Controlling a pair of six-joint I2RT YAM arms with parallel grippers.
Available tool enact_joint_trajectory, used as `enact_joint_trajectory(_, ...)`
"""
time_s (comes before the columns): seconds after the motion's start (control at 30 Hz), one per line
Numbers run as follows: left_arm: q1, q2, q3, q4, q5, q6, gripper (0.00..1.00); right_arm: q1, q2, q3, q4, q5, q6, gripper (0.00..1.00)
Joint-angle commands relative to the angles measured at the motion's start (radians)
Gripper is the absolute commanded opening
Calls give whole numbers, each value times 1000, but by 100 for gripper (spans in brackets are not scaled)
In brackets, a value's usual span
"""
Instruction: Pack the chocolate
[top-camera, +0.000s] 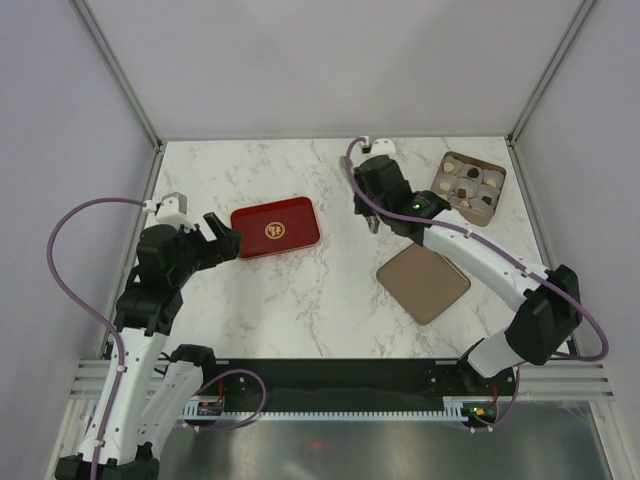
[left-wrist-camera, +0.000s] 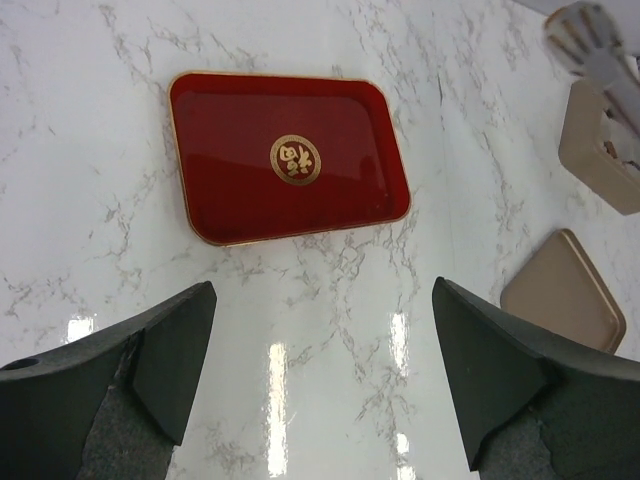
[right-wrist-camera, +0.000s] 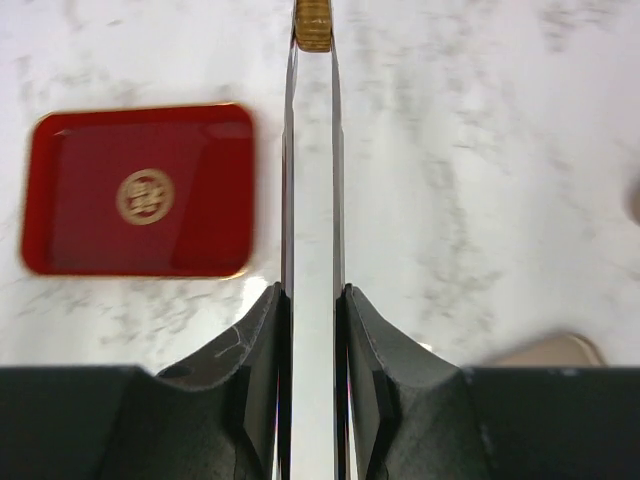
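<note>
Marble table (top-camera: 300, 300), entry: left gripper (left-wrist-camera: 322, 300) spread wide, tray (left-wrist-camera: 230, 190) ahead of it; right gripper (right-wrist-camera: 313, 300) pinching a thin clear tool (right-wrist-camera: 312, 150), tan bit (right-wrist-camera: 312, 25) at its tip; chocolate (top-camera: 472, 172) in box (top-camera: 497, 200), right of those fingers; I fear the slick tool twisting and dropping the tan bit.

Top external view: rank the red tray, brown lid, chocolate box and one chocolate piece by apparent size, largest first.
1. red tray
2. brown lid
3. chocolate box, close to the lid and only slightly smaller-looking, so that order is unsure
4. chocolate piece, by far the smallest
</note>
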Motion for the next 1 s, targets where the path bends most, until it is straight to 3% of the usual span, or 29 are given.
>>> enact_joint_trajectory(0.0,0,37,-5,43,82,17,97,-128,-119,-19,-175,94,18,28)
enact_joint_trajectory(0.23,-1,51,-14,45,143,20,97,-391,-230,-63,-346,93,38,28)
enact_joint_trajectory(0.47,-4,77,-12,48,179,18,97,-619,-239,-98,-394,19,44,29)
enact_joint_trajectory(0.97,-4,65,-9,54,177,20,97,-736,-185,-141,-373,8,16,31)
